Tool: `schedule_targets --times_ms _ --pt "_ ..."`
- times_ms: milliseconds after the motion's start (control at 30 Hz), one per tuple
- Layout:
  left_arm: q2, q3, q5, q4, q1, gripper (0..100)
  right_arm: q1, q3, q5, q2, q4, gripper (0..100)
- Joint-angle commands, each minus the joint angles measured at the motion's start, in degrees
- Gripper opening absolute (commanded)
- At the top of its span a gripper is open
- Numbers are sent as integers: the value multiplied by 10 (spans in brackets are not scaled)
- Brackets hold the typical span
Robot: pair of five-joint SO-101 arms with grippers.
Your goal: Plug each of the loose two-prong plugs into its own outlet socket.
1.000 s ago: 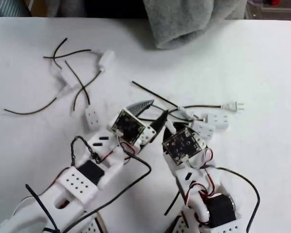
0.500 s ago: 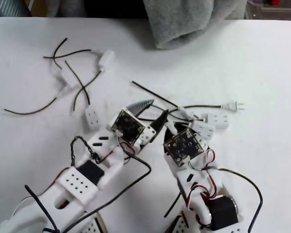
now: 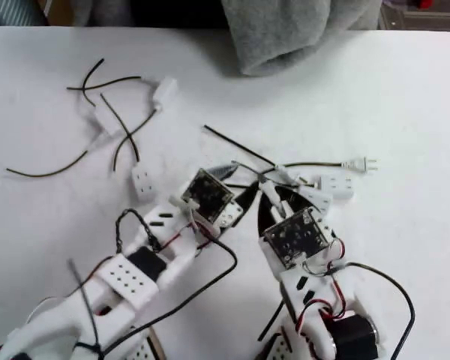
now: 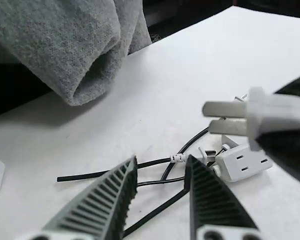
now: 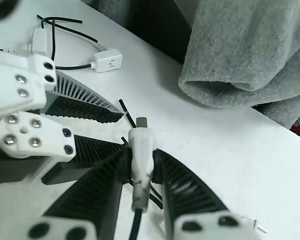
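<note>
Mid-bench, slightly toward the near edge: right gripper (image 5: 141, 156) is clamped on a white two-prong plug (image 5: 141, 142). It grips the plug by the body, with the prong end past the fingertips and the black cord running back between the fingers. The prongs are bare and not in any socket.

Left gripper (image 4: 161, 165) sits just beside it, jaws at a narrow gap with nothing between them, over loose black cords (image 4: 155, 176) lying on the bench.

Just right of the grippers are an outlet socket (image 3: 337, 185) and a second socket (image 3: 313, 199), close together. A loose plug (image 3: 362, 163) lies near them on the side toward the right edge, prongs pointing at that edge.

A third socket (image 3: 142, 180) lies on the bench left of the left arm. Toward the far left corner is a cord tangle (image 3: 105, 112) with two small white connectors (image 3: 165, 91). I can't tell whether those are plugs or sockets.

A grey cloth (image 3: 285, 37) drapes over the middle of the far edge.
</note>
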Motion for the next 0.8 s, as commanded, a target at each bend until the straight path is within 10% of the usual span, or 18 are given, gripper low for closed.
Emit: schedule_targets --times_ms 0,400,767 --pt "58 -17 -5 -64 1 169 8 -25 0 -3 0 19" --pt "98 -31 1 -166 -104 169 83 63 1 1 -104 19" --pt "87 -199 258 207 -282 251 80 97 -33 2 -131 19"
